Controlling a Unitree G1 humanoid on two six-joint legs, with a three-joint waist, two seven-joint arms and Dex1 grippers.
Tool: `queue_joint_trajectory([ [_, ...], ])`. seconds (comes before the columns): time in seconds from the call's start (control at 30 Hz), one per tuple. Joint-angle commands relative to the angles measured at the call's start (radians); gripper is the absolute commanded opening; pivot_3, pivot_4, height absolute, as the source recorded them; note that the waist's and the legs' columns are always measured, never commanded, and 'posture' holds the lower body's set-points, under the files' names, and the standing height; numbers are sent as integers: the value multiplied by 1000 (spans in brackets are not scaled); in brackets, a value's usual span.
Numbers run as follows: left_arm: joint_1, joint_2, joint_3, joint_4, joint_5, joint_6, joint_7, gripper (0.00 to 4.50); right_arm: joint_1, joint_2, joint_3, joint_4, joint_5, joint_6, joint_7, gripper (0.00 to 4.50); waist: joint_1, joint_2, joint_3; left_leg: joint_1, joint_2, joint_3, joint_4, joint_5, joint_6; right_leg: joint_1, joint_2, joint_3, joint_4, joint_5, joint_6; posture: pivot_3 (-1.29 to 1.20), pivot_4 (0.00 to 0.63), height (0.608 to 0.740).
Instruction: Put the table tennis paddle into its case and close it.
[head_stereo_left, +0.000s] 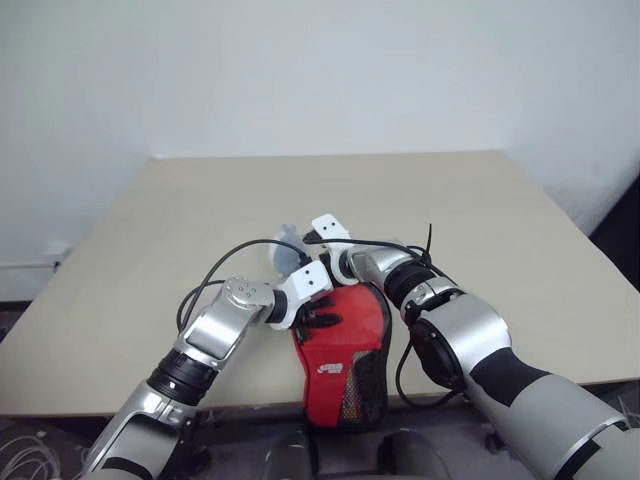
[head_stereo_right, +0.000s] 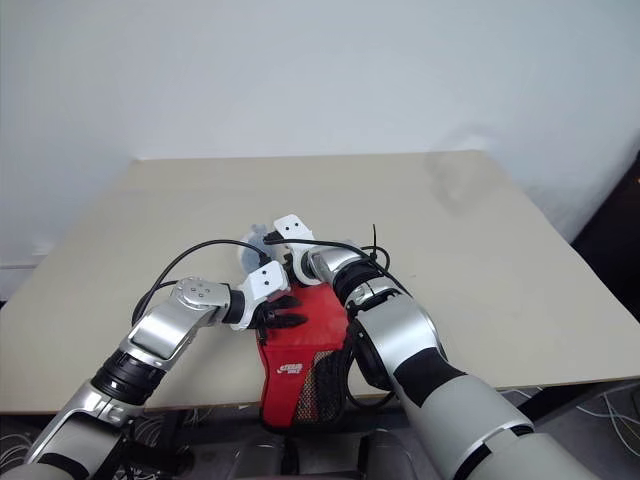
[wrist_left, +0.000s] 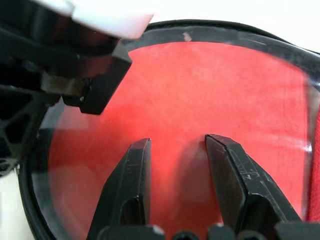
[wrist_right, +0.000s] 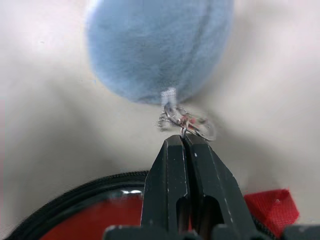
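right tool (wrist_right: 186, 142) pinched at ball (wrist_right: 160, 47) clasp, left tool (wrist_left: 177, 150) parted over case (wrist_left: 200, 100)

case (head_stereo_left: 340, 365): near end past table edge | far rim hidden behind both wrists | ball (wrist_right: 159, 47): blurred, top cropped

You have the case (head_stereo_left: 342, 362) lying at the near edge of the table (head_stereo_left: 480, 240), partly over it. The ball (wrist_right: 157, 47) rests on the table just behind the case. The paddle (wrist_left: 200, 100) lies inside the case, under its window.
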Motion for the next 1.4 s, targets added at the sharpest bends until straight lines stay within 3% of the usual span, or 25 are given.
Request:
queue_joint_trajectory([
  [0.03,27,-3,-62,94,29,89,-4,1764,-27,42,-42,-47,37,-33,-7,27,-12,31,2,1,-12,-38,14,-1,1,13,-3,-27,-9,0,0,0,0,688],
  [0.07,24,-3,-61,93,24,94,-8,1764,-31,38,-54,-50,45,-35,-9,27,-24,64,-3,0,-14,-65,21,-6,5,25,-3,-52,-21,1,0,0,0,688],
  [0.1,23,-2,-61,94,23,96,-11,1764,-36,34,-65,-52,55,-39,-11,27,-22,64,-15,-20,-10,-98,23,-8,5,45,10,-82,-46,18,8,0,0,688],
  [0.13,21,-2,-60,95,22,99,-13,1764,-42,30,-80,-55,67,-40,-11,27,-24,39,-19,-36,-5,-112,15,-8,5,34,11,-88,-22,16,26,0,0,688],
  [0.17,19,-2,-61,97,22,100,-14,1764,-48,26,-91,-56,76,-40,-10,27,-22,18,-19,-36,-17,-97,2,-7,6,47,11,-59,61,-14,47,0,0,688],
  [0.2,19,0,-65,99,25,98,-16,1764,-53,22,-101,-57,81,-36,-12,27,-18,0,-14,-27,-41,-95,-11,-5,8,70,20,-18,71,-96,40,0,0,688],
  [0.23,18,2,-67,101,28,96,-18,1764,-57,18,-106,-57,82,-34,-16,27,-20,-1,-5,-21,-63,-100,-24,-1,9,73,32,17,75,-120,20,0,0,688],
  [0.27,19,3,-69,102,30,95,-19,1764,-59,15,-110,-57,82,-32,-20,27,-22,0,-4,-14,-74,-102,-27,4,4,72,33,36,74,-124,12,0,0,688],
  [0.3,19,3,-69,102,32,94,-20,1764,-61,12,-115,-57,81,-28,-22,27,-25,3,-2,-13,-70,-98,-23,5,4,70,26,35,74,-122,6,0,0,688],
  [0.37,17,2,-67,104,31,97,-22,1764,-59,5,-116,-58,75,-37,-28,27,-40,17,3,-13,-61,-101,-11,5,4,78,16,14,73,-120,4,0,0,688],
  [0.43,17,2,-67,104,31,97,-25,1764,-52,1,-109,-58,64,-46,-37,27,-51,26,6,-12,-62,-117,0,9,-2,90,13,-4,69,-121,6,0,0,688],
  [0.47,17,1,-67,104,32,97,-26,1764,-47,0,-105,-57,58,-50,-45,27,-51,25,7,-12,-71,-132,-3,9,-2,94,19,-4,58,-118,14,0,0,688],
  [0.53,18,1,-66,104,34,100,-27,1764,-37,1,-98,-53,49,-54,-66,27,-50,24,7,-9,-96,-155,-23,21,1,93,28,6,38,-104,29,0,0,688],
  [0.6,20,1,-65,102,35,102,-28,1764,-26,0,-89,-49,39,-57,-85,27,-50,22,7,-2,-107,-164,-39,59,4,94,38,23,37,-102,31,0,0,688],
  [0.73,19,1,-60,105,35,104,-31,1764,-16,-7,-96,-47,40,-71,-116,27,-50,20,6,3,-118,-166,-60,60,5,93,36,45,27,-102,31,0,0,688],
  [1.07,23,-1,-57,106,34,110,-27,1764,0,-49,-131,-41,50,-90,-211,27,-50,21,6,4,-129,-185,-66,61,6,94,37,43,23,-102,30,0,0,688],
  [1.4,34,-3,-56,98,28,112,-21,1764,-2,-162,-195,-47,68,-135,-317,27,-49,22,7,4,-134,-190,-73,61,7,94,36,44,22,-102,30,0,0,688],
])
